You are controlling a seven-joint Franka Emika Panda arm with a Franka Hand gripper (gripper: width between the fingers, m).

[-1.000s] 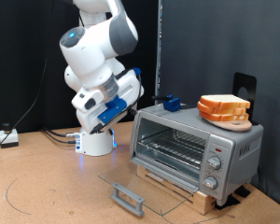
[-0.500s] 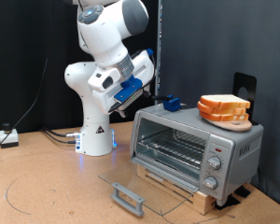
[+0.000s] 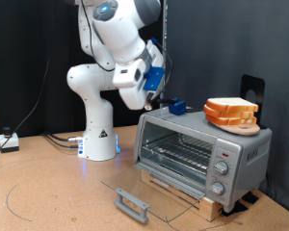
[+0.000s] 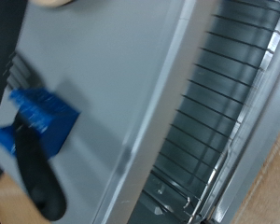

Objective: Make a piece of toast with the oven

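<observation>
The silver-grey oven (image 3: pixel 204 144) stands on a wooden base at the exterior view's right. Its glass door (image 3: pixel 144 191) lies open and flat, with the grey bar handle (image 3: pixel 133 204) at the front. The wire rack (image 3: pixel 181 152) inside is bare; it also shows in the wrist view (image 4: pixel 219 103). A pile of bread slices (image 3: pixel 231 113) sits on the oven's top. No single slice shows apart from it. My gripper (image 3: pixel 149 102) hangs just above the oven's top left corner, near a blue object (image 3: pixel 176 106), with nothing seen between its fingers. The wrist view shows no fingers.
The blue object (image 4: pixel 35 126) has a black part (image 4: pixel 39 182) beside it on the oven's top. Two knobs (image 3: pixel 222 169) are on the oven's right panel. A black stand (image 3: pixel 250 91) rises behind the bread. Cables (image 3: pixel 8 142) lie at the left.
The arm has swung up and to the exterior view's right, bringing the gripper from beside the robot's base to just above the oven's top left corner. The oven and bread have not moved.
</observation>
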